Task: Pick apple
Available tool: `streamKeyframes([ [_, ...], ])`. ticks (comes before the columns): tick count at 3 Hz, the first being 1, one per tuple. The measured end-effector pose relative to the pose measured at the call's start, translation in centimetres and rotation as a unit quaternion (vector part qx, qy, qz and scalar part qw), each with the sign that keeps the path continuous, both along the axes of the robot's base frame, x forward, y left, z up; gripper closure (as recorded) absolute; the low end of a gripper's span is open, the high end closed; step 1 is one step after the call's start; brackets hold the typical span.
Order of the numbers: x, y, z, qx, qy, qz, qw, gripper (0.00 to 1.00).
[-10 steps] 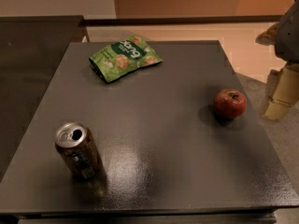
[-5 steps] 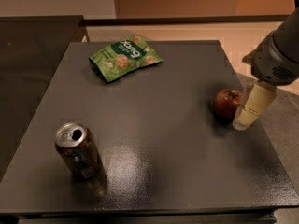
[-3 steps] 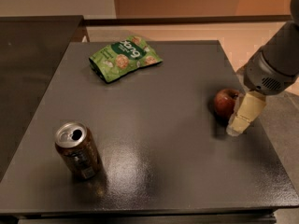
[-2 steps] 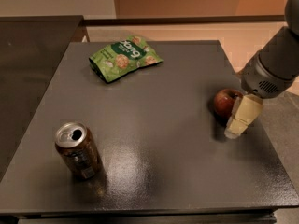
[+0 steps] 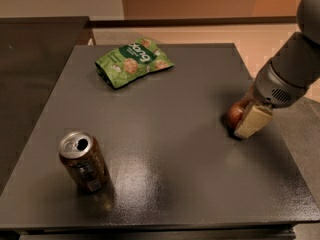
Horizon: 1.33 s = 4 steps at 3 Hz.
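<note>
The red apple (image 5: 234,115) lies on the dark grey table (image 5: 165,109) near its right edge. Only its left side shows; the rest is hidden behind the gripper. My gripper (image 5: 246,125) comes in from the upper right on a grey arm (image 5: 290,74) and is down at the apple, its cream tip against the apple's near right side and close to the table top.
A brown soda can (image 5: 82,160) stands upright at the front left. A green snack bag (image 5: 133,61) lies at the back of the table. A darker counter (image 5: 35,54) adjoins on the left. The table's right edge runs just beyond the apple.
The gripper has come in from the right, lowered to the apple and now covers most of it. The apple, can and bag have not moved.
</note>
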State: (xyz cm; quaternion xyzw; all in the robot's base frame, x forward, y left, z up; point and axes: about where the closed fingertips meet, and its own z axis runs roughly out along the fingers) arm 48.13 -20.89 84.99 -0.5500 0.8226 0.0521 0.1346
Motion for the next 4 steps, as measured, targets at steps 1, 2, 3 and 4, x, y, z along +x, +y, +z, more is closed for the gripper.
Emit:
streamKeyframes([
  [1,0.3,0.2,0.4,0.007,0.007,-0.005,0.9999,0.65],
  [2,1.2,0.5,2.5,0.015,0.000,-0.007,0.9999,0.88],
  [3,2.4,1.4,6.2,0.021,-0.026,0.006,0.9994,1.00],
  [4,3.3,2.4,10.0,0.037,-0.056,0.024,0.9974,1.00],
])
